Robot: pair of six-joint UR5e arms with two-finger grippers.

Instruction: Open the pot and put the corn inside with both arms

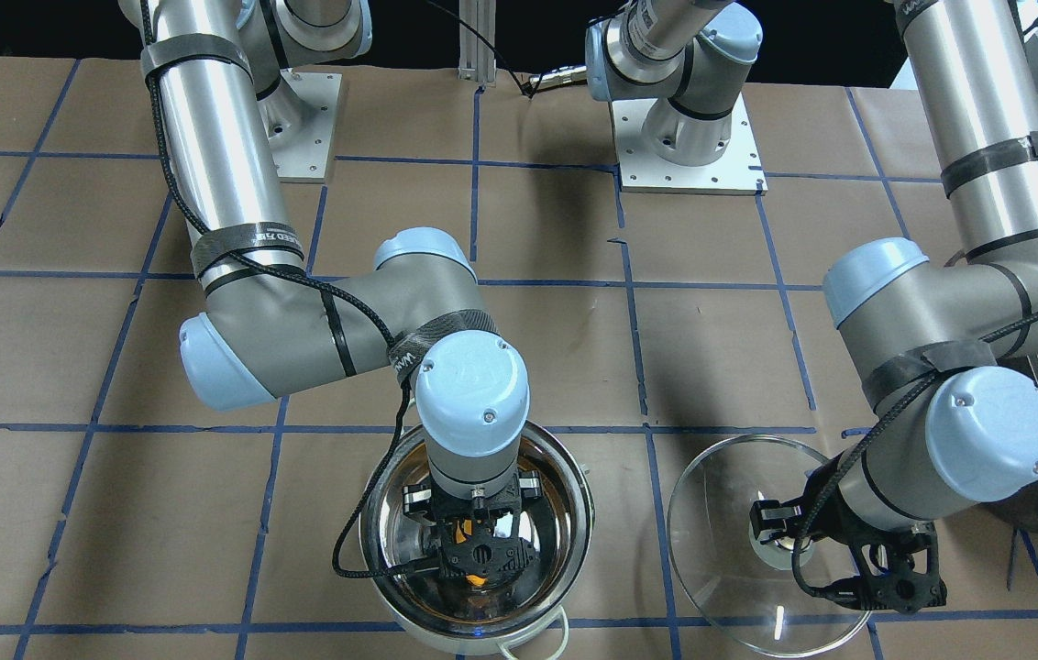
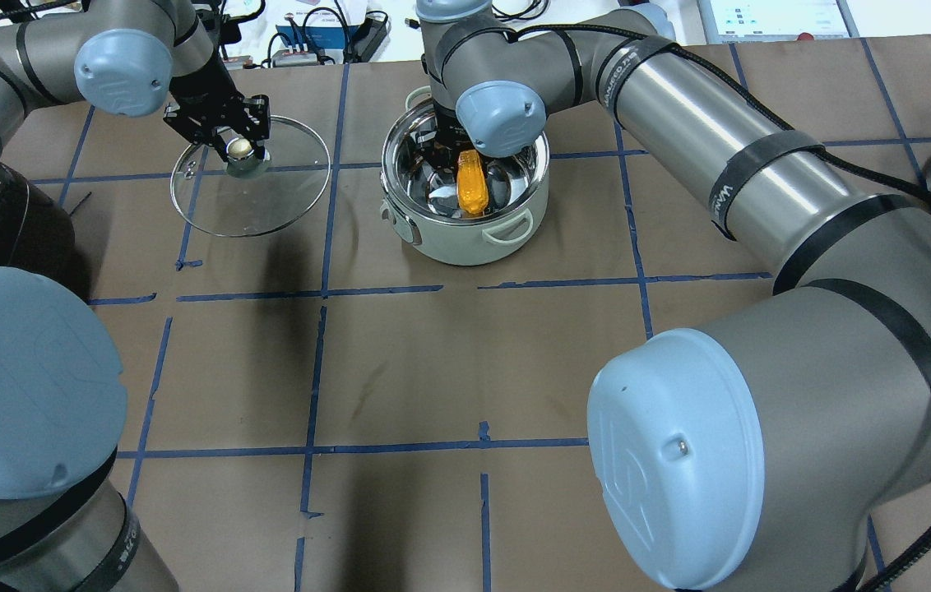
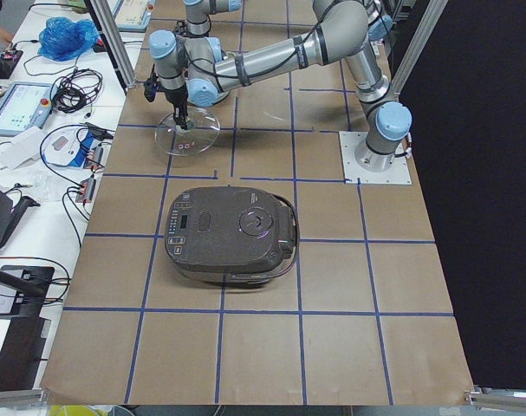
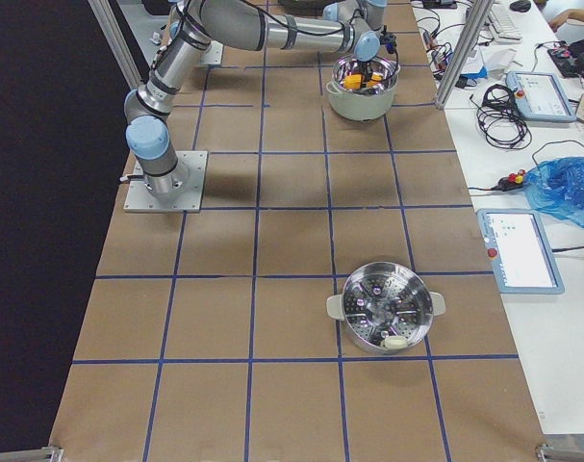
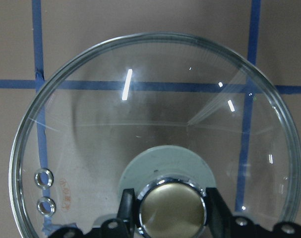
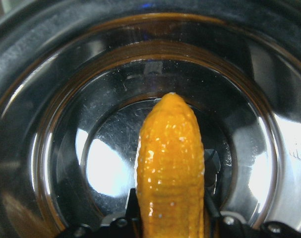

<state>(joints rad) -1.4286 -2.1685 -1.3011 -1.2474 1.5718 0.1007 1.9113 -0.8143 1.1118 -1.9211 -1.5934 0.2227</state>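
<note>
**Open pot** [image 2: 474, 244] near the table's [image 2: 433, 370] far edge, about midway along. **Glass lid** [image 2: 289, 185] beside it toward the left end, pinched at the knob [image 5: 171, 212] by the left gripper [image 2: 239, 148]; raised, not resting. **Right gripper** [image 1: 480, 553] inside the pot's mouth, clamped on the corn [image 2: 472, 187], tip down, seemingly clear of the base.

**Possible faults:**
- hard drop and bounce against the wall if released high
- gripper catching the rim on withdrawal
- lid swinging or slipping on the smooth round knob
</note>
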